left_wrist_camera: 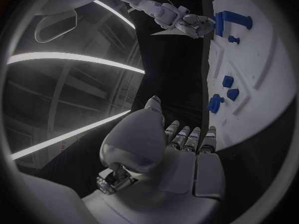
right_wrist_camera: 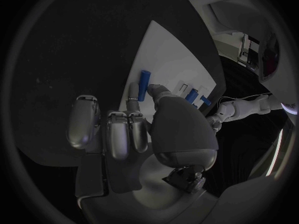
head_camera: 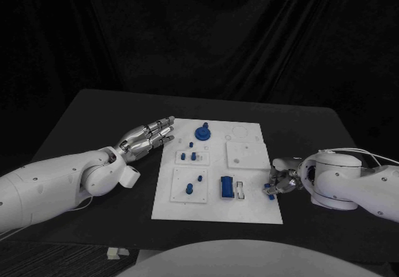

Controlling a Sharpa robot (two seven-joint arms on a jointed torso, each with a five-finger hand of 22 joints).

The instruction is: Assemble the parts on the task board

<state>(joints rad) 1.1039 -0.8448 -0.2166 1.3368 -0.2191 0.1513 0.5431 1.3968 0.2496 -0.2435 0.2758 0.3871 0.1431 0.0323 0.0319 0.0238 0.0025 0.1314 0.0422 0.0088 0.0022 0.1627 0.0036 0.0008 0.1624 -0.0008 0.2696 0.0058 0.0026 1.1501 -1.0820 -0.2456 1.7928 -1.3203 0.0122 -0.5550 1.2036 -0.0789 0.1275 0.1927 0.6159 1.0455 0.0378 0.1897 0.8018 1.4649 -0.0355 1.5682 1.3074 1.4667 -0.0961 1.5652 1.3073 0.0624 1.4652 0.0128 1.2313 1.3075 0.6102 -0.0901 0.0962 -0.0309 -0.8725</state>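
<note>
At the white task board's [head_camera: 249, 213] right edge, right hand [head_camera: 281, 183] pinches a small blue cylindrical part [right_wrist_camera: 144, 85] between thumb and a finger. Left hand [head_camera: 148, 137] hovers near the board's left edge, fingers extended side by side, holding nothing. On the board: blue round knob [head_camera: 203, 134], small pegs [head_camera: 190, 156], upright block [head_camera: 226, 187].

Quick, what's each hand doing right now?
Left hand: open, holding nothing.
Right hand: pinching a small blue cylindrical part.
</note>
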